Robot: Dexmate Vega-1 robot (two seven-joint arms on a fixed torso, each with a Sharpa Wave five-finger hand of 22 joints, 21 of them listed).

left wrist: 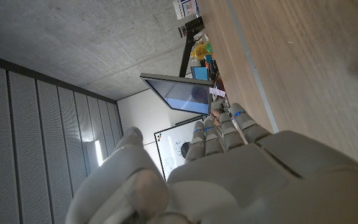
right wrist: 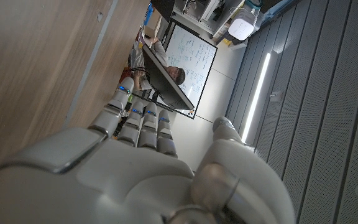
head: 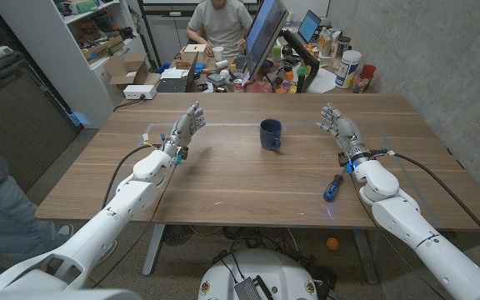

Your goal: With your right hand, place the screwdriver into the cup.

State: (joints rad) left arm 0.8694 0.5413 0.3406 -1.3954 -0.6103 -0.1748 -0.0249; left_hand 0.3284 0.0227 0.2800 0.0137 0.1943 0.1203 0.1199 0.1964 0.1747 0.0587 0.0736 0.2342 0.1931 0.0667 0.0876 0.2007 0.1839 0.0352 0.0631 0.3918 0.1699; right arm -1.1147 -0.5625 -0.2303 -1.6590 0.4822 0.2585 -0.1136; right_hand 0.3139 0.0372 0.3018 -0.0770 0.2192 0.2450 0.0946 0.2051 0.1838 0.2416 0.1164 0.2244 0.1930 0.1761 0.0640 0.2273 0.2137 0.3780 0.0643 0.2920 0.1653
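— The table (head: 223,179)? 
— Wood, matt, with a fine grain.
— The cup (head: 271,133)? 
— Dark blue, glazed, slightly glossy.
— And the screwdriver (head: 332,187)? 
— Blue plastic handle.
— The hands? 
— Smooth, pale grey plastic shells.

A blue-handled screwdriver (head: 332,187) lies flat near the table's front edge; the dark blue cup (head: 271,133) stands upright mid-table

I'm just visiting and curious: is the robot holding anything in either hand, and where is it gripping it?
Nothing is held. Left hand and right hand are open; the screwdriver lies on the table.
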